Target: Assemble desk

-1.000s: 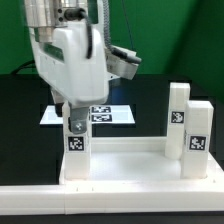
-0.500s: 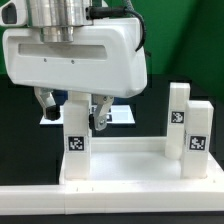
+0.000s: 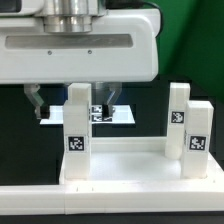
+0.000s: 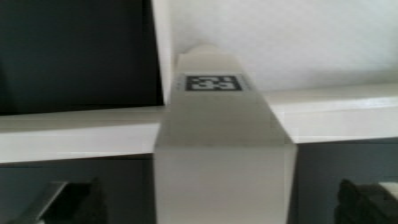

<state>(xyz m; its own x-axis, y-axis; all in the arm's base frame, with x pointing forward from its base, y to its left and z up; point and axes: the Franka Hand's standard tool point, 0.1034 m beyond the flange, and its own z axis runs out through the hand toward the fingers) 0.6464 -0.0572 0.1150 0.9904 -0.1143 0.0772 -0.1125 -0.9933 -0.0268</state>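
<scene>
Jaws of the gripper open astride the near leg; off-centre closing could tilt it in the desk top socket.

White desk top, four white legs each with a black-white square tag. Black counter. White marker board with black-white tags. White robot arm, green backdrop.
</scene>
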